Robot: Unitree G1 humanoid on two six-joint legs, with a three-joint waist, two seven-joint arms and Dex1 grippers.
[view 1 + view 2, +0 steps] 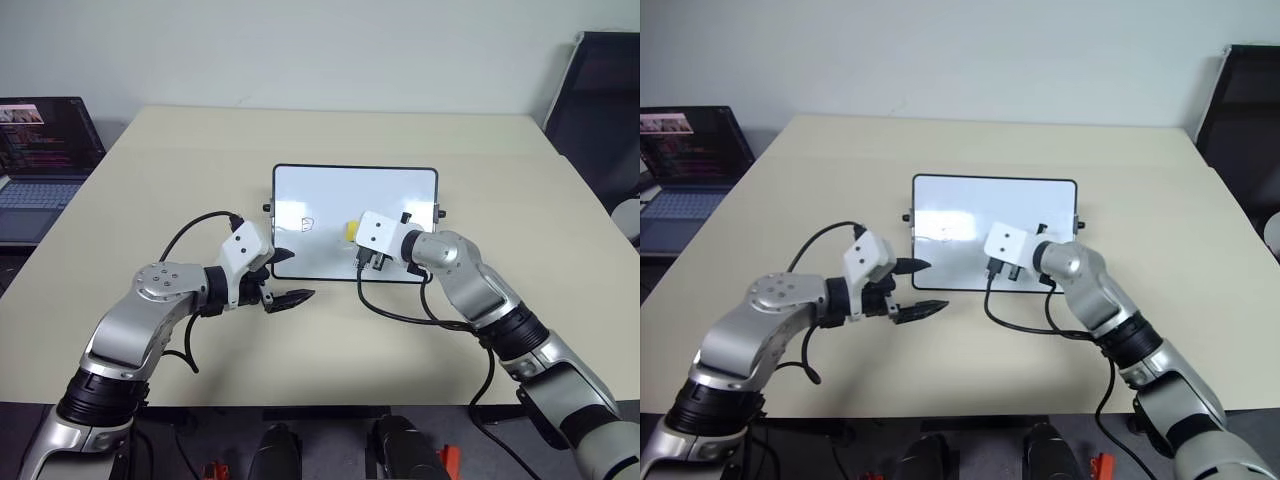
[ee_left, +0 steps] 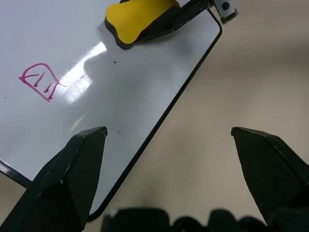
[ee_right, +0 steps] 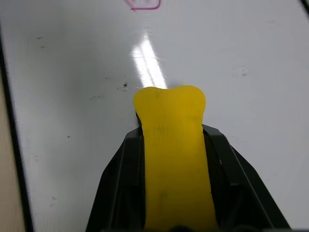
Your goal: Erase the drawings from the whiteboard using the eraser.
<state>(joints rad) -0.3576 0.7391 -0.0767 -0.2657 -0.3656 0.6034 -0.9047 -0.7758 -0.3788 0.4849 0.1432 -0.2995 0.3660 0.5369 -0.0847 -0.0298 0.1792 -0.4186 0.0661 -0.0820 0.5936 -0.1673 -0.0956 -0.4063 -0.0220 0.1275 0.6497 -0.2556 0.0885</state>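
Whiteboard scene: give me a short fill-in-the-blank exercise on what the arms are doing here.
1. The right gripper is shut on the yellow ____.
2. The eraser is over the ____.
3. The left gripper, near the whiteboard's corner, is ____.
4. One ____ drawing remains.

Missing words: eraser; whiteboard; open; pink

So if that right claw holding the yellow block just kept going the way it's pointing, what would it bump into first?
Most likely the whiteboard itself. The right gripper, shut on the eraser, points slightly down across the white surface. Farther along that line sits a pink drawing. How high the eraser rides above the board is hard to judge.
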